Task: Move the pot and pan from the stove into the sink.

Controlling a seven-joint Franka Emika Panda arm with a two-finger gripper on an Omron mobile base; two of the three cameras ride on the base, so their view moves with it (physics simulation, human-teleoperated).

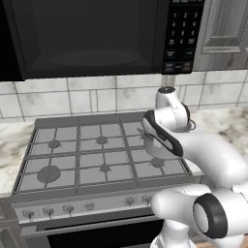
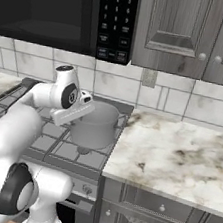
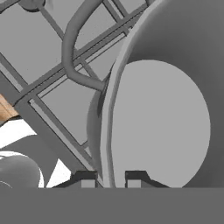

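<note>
Base views flank the stove (image 1: 97, 155) — hand view looks closely into the pot (image 3: 166, 127).

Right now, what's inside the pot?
The pot looks empty: bare grey floor in the hand view. The gripper straddles its rim, one finger inside. The stove grate beneath it is visible.

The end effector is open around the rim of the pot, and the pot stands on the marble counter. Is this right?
Not quite. The end effector is open around the rim of the pot, but the pot stands on the stove, as the right base view shows.
</note>
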